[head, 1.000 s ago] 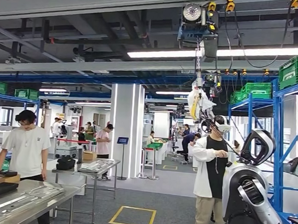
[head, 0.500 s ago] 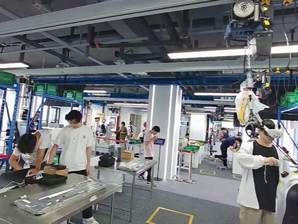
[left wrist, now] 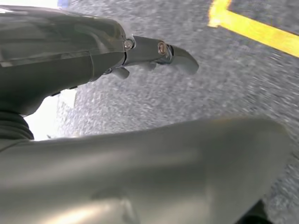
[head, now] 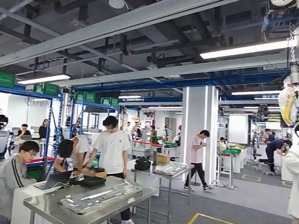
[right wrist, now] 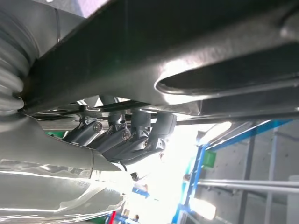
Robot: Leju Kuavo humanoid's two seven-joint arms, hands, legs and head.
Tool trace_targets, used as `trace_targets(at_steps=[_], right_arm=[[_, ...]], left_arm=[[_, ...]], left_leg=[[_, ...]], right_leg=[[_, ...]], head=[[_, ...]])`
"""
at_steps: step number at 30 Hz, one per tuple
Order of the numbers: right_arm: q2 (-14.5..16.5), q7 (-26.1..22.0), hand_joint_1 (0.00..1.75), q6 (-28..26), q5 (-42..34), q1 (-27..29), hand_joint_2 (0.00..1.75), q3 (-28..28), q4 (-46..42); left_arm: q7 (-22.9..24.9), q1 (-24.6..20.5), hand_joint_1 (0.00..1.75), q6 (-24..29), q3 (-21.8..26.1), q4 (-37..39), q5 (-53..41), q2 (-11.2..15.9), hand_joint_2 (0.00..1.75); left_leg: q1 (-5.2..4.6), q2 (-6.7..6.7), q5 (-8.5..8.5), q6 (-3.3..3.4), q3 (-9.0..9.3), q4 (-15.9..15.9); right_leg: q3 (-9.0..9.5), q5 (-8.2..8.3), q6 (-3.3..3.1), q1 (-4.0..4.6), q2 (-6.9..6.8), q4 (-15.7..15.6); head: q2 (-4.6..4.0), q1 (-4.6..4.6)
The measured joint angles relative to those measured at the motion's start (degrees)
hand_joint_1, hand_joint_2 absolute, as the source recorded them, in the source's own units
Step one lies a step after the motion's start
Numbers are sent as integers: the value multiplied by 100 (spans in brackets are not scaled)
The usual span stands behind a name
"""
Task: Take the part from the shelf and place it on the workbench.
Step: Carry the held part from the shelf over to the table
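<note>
Right hand carrying the part, workbench lower left of head view.
Right hand [right wrist: 119, 137]: fingers curled up against the underside of a long dark metal part [right wrist: 183, 51], gripping it across the upper frame of the right wrist view. Left hand [left wrist: 155, 51]: fingers look extended over grey floor [left wrist: 218, 88] with a yellow line [left wrist: 253, 30]; whether it holds anything, can't tell. Steel workbench [head: 48, 207] sits lower left in the head view, a flat metal panel [head: 102, 196] lying on it; a person [head: 114, 150] in a white shirt stands just behind it.
</note>
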Motion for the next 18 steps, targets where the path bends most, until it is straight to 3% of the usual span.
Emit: trace_targets(at_steps=[2,4,5,6,8,10,11,12,13,15,17,18], right_arm=[[3,-2,175,7,-8,-5,175,2,8],[0,0,175,13,-13,-2,175,5,28],[0,2,175,15,-15,-2,175,7,38],[0,3,175,15,-17,-3,175,9,45],[0,4,175,19,-25,-5,175,9,50],[-2,6,175,26,-33,-13,175,11,51],[-2,7,175,32,-37,-17,175,13,52],[-3,8,175,38,-42,-21,175,15,53],[-2,8,175,44,-46,-26,175,17,54],[-1,8,175,51,-57,-35,175,19,55],[-7,8,175,54,-67,-33,175,19,60],[-11,7,175,55,-70,-28,175,19,68]], left_arm=[[13,-17,0,-3,1,0,-2,-6,175],[13,-33,0,-6,1,0,-6,-8,175],[15,-28,0,-9,1,0,-9,-8,175],[18,-20,0,-12,1,0,-13,-9,175],[21,-11,0,-15,1,0,-20,-12,175],[18,-22,0,-18,1,0,-33,-28,175],[15,-25,0,-22,2,0,-39,-37,175],[13,-22,0,-29,4,0,-43,-42,175],[10,-16,0,-38,7,0,-42,-42,175],[3,-12,0,-64,12,0,-39,-42,175],[-9,-30,0,-81,14,0,-36,-42,175],[-16,-40,0,-87,15,0,-34,-42,175]], left_leg=[[5,329,-350,-51,-289,610],[57,458,-602,-116,-596,1268],[89,487,-588,-146,-630,1355],[119,520,-472,-174,-544,1206],[148,722,-131,-222,-128,446],[127,900,40,-180,154,-98],[102,924,33,-135,179,-164],[86,858,37,-77,166,-162],[77,802,37,-34,161,-161],[74,695,46,45,164,-170],[63,577,53,108,168,-174],[46,510,54,132,168,-173]], right_leg=[[12,16,-20,-9,-180,-35],[10,7,-11,-10,-365,-34],[11,-2,1,-13,-446,-33],[19,-14,18,-18,-521,-31],[53,-54,79,-20,-651,-22],[82,-101,156,5,-751,1],[93,-115,189,16,-792,5],[105,-123,215,14,-834,5],[120,-140,248,-4,-846,0],[70,-296,292,-47,-659,167],[-220,-657,293,-60,-367,810],[-433,-837,279,-56,-294,1244]], head=[[0,1],[0,1],[0,1],[0,1],[0,1],[0,0],[0,0],[0,-1],[0,0],[0,0],[0,-1],[0,-1]])
